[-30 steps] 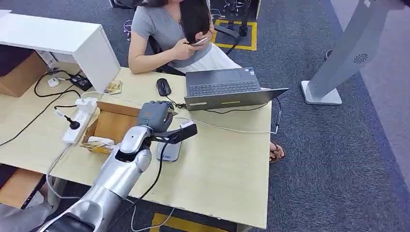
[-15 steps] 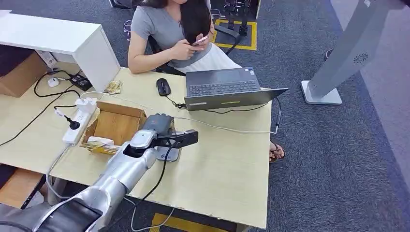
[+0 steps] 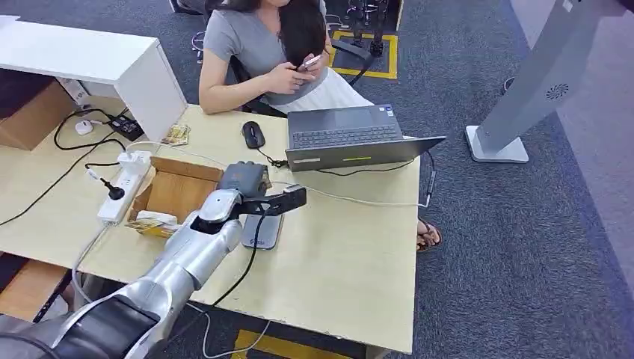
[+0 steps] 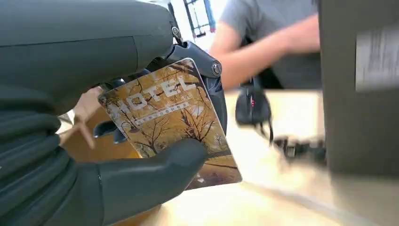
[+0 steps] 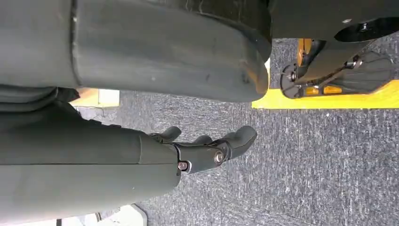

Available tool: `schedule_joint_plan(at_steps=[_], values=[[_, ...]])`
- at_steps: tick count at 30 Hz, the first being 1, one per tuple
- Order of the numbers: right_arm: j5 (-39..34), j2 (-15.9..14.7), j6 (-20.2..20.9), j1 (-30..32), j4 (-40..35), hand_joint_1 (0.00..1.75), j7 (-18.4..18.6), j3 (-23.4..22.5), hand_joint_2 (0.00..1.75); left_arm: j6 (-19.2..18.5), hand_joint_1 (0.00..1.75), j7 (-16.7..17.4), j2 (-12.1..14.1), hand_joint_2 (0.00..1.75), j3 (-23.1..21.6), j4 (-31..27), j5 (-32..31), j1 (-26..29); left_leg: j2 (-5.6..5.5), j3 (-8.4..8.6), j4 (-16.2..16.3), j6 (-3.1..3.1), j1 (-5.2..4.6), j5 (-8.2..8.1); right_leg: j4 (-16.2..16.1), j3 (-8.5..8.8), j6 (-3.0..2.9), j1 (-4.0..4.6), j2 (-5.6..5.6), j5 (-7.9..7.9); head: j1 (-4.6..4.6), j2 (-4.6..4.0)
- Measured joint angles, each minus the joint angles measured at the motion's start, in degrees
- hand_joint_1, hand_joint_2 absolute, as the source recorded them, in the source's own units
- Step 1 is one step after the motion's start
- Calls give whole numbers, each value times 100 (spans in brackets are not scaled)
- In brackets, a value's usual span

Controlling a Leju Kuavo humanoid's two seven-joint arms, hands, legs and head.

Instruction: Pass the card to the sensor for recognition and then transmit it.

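— So, where's the brown tree-printed hotel card (image 4: 171,122)?
— Pinched between the left hand (image 3: 243,182)'s thumb and fingers (image 4: 141,176), above the grey flat sensor pad (image 3: 259,232) on the pale wooden counter (image 3: 344,247). The right hand (image 5: 207,150)'s fingers hang loosely curled, holding nothing.

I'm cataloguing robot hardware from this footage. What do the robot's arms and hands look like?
The left arm is a rounded, glossy silver shell, darker near the shoulder, with a black cable looping along the forearm. The left hand is matte grey, with a ribbed cover, a thick grey thumb and darker fingers joined by small silver screws. The right hand has the same grey finish and screws.
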Motion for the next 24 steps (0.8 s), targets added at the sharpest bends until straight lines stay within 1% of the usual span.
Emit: schedule_joint_plan(at_steps=[4,7,9,15,19,24], values=[[2,0,-2,-1,0,0,-2,-17,0,69,175,-6,41,175,0,-196,-2,-46,0,-1,0,0,0,0,0,0,0,0,0,0,0,-2],[17,0,0,-1,0,0,-9,-42,0,404,175,-55,98,175,0,-373,-85,-61,-1,-3,0,0,0,0,0,-2,0,0,0,0,0,0],[48,0,0,0,0,0,-22,-46,0,546,175,-90,209,175,0,-618,-122,-121,1,-3,0,0,0,0,0,-3,0,0,1,0,0,0],[116,0,7,-1,2,0,-48,-57,0,581,175,-105,494,175,2,-1121,-245,-426,0,-3,0,0,2,1,2,-4,0,1,1,0,0,0],[181,0,63,-6,2,0,-61,-59,0,640,175,-46,695,175,39,-1138,-418,-705,0,-4,0,0,2,2,3,-4,0,1,1,1,0,-2],[190,0,77,-10,2,0,-66,-59,0,680,175,-46,809,175,96,-1058,-481,-906,0,-4,0,0,0,2,2,-4,-1,0,1,1,-2,0]])
